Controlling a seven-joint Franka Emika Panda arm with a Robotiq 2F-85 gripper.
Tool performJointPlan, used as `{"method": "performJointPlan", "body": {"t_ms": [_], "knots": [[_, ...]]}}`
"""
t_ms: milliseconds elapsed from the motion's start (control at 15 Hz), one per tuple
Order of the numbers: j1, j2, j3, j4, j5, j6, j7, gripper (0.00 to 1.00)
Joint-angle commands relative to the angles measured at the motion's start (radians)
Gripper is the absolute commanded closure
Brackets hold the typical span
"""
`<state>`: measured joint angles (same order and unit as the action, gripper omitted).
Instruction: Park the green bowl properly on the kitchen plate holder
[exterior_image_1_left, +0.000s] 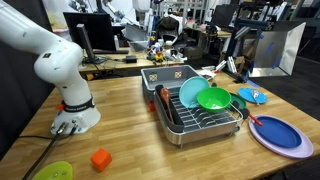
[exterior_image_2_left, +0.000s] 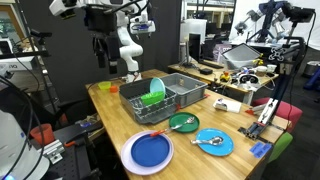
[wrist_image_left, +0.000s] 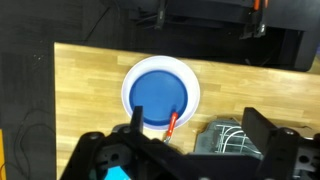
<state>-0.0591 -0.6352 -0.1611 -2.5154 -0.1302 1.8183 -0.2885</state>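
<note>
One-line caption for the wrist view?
Open gripper hovers above a blue plate on the wooden table, corner of the dish rack at lower right.

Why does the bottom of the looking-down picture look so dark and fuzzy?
Wrist view: the gripper sits right by the lens, so its dark, open jaws come out blurry, while the blue plate looks fairly sharp under even light. In both exterior views the green bowl is bright and clear, and the room behind looks darker.
</note>
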Motion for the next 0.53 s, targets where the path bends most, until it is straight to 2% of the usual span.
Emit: {"method": "performJointPlan", "body": {"t_ms": [0,200,267,467], "knots": [[0.023,-0.05,0.058,-0.077,-0.076,0.155,-0.009,0.0],[0.08,-0.083,0.058,-0.124,-0.061,0.231,-0.09,0.0],[0.067,-0.038,0.068,-0.075,-0.043,0.17,-0.035,0.0],[0.082,-0.067,0.066,-0.102,-0.044,0.197,-0.062,0.0]]}}
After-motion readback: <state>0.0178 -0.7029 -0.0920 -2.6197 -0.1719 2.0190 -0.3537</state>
